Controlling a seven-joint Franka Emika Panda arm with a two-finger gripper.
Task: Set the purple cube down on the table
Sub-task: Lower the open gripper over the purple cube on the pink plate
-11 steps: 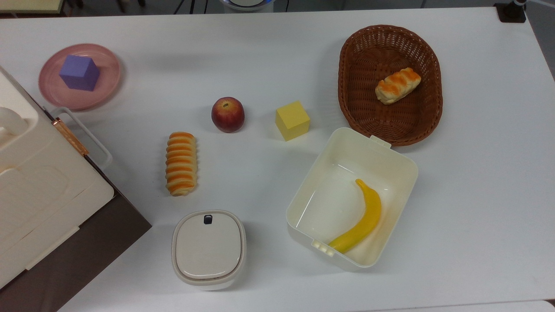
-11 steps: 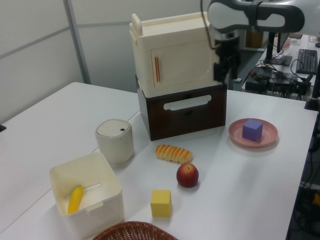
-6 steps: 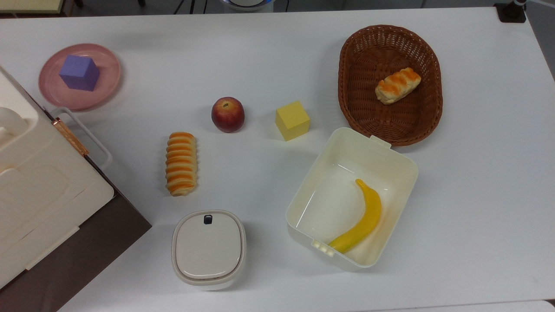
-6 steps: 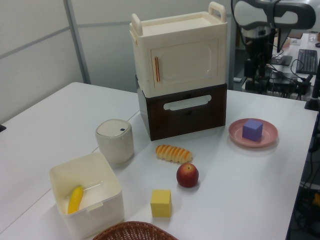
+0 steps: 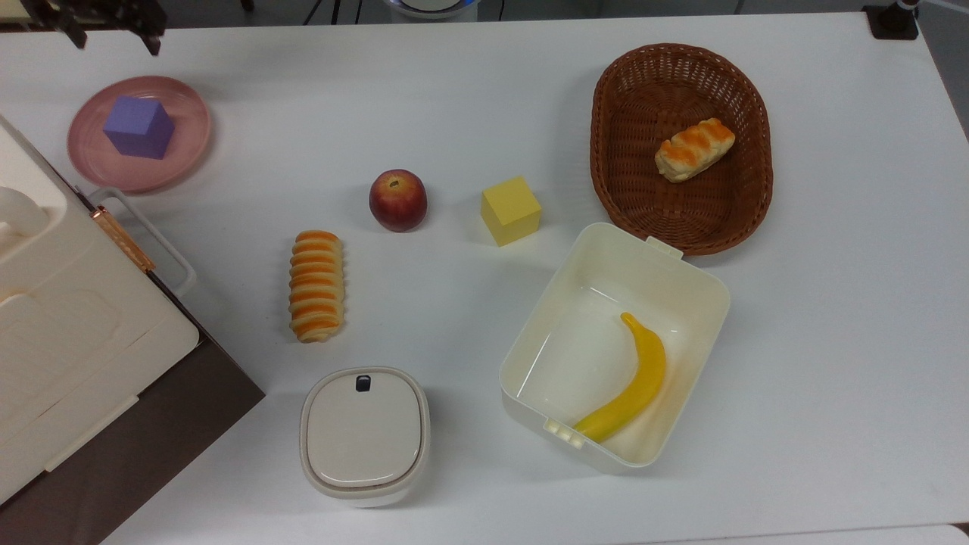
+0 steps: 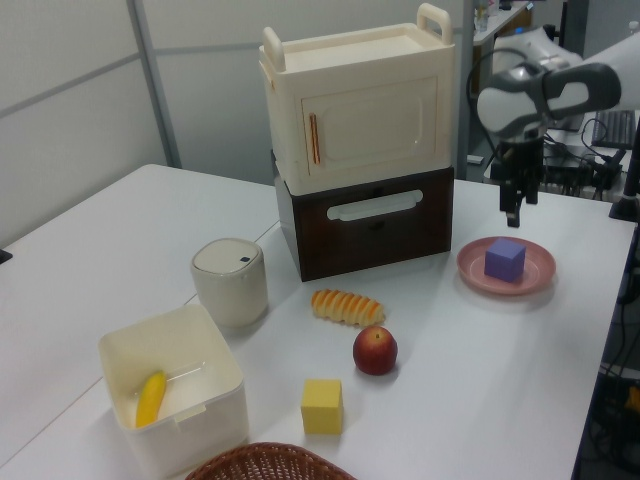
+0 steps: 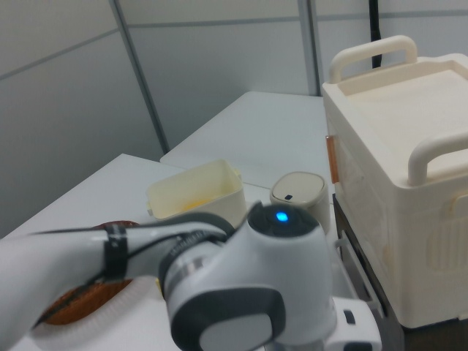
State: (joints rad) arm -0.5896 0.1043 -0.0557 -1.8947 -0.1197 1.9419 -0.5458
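Hanging above and apart from the cube, the end effector is seen with its fingers spread and nothing between them. A matte lavender cube with plain faces sits on the pink plate, on the white counter.

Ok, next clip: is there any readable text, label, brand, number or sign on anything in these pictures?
None can be read.
The purple cube and the yellow cube have plain faces.
The lidded canister bears a small dark mark on its lid, with no lettering I can make out.
The cream cabinet, the white bin and the basket show no print.
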